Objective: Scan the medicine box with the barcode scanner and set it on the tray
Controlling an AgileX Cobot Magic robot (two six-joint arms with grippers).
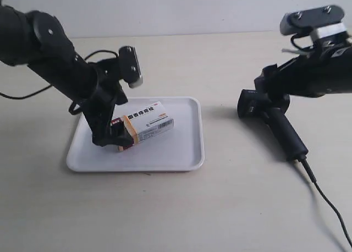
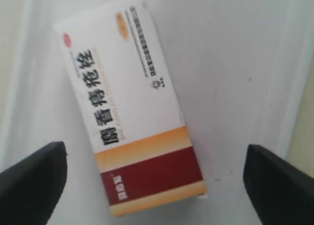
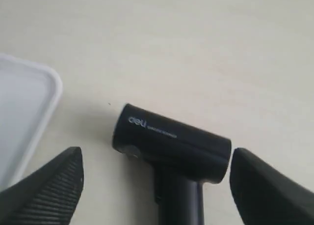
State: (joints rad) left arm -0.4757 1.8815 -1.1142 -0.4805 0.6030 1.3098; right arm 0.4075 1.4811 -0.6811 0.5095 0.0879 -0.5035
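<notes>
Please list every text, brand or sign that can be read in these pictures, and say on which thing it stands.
"deli", white, on the head of the scanner; the smaller line beside it is too blurred to read.
Large dark blue Chinese lettering on the medicine box: too blurred to quote reliably.
Small print and a round red sign on the same box: unreadable.
The tray bears no text.

The tray [image 1: 187,147] lies flat on the bench [image 1: 165,208]. The medicine box [image 1: 147,124] lies in the tray, near the tray's middle. The left claw [image 2: 154,185] hangs over the box's banded end, its fingers [image 2: 32,183] apart from the box on either side. The barcode scanner [image 1: 272,120] lies on the bench, well apart from the tray, at the exterior view's right, with the right claw [image 3: 157,185] over it.
</notes>
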